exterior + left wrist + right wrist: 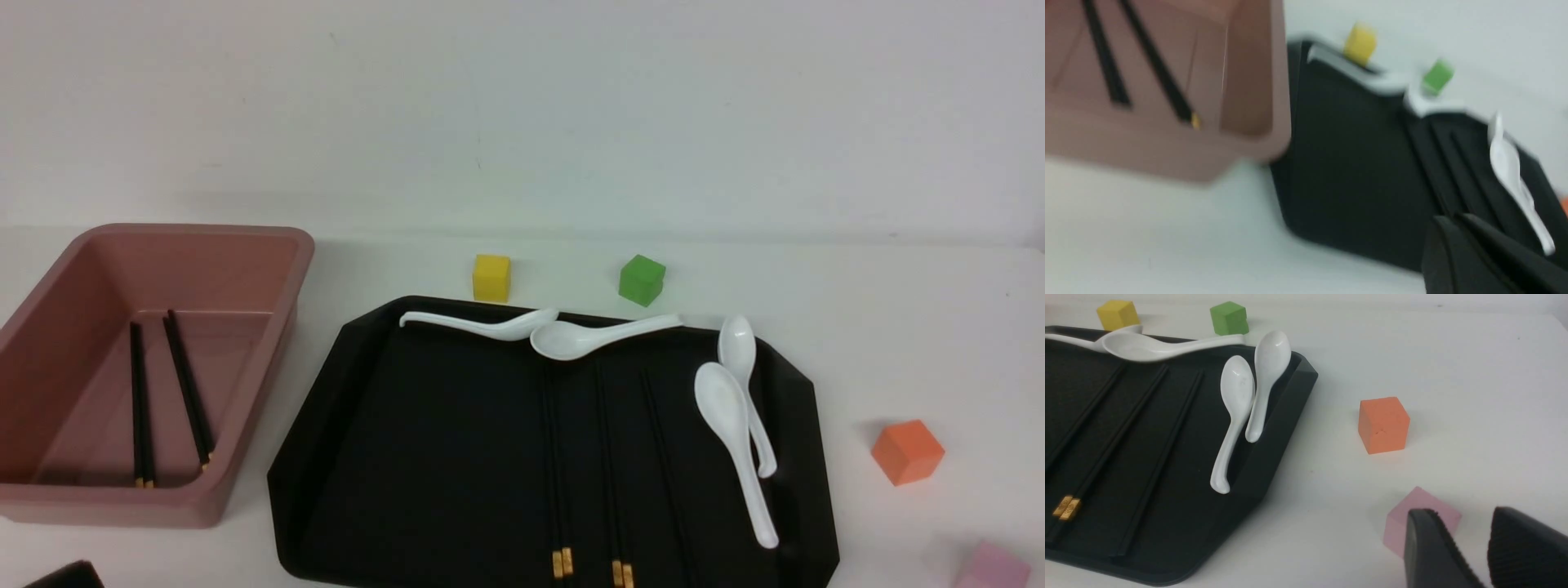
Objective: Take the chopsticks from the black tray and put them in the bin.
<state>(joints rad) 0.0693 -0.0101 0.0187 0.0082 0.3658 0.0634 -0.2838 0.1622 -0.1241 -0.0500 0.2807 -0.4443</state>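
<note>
Front view: bin (269,327) at 9 o'clock on the tabletop (898,327), two pairs of chopsticks (167,400) already lying inside. Black tray (343,457) centre, more chopsticks (608,457) flat on its floor, gold bands at the 6 o'clock end. Four white spoons (731,441) along the 12 and 3 o'clock rims. Yellow cube (491,277) and green cube (642,279) beyond the tray, orange cube (906,451) at 3 o'clock. A dark gripper tip visible at the bottom left corner.

Left wrist view: blurred. Left gripper (1453,222) fingers pressed together, nothing held, in front of the bin.

Right wrist view: right gripper (1461,539) fingers spread, empty, above a pink cube (1412,514), well apart from the tray.

Judged: partway done, between transfers. Next calls for spreading fingers, dropping onto a tray pair near the banded ends, pinching without nudging spoons.
</note>
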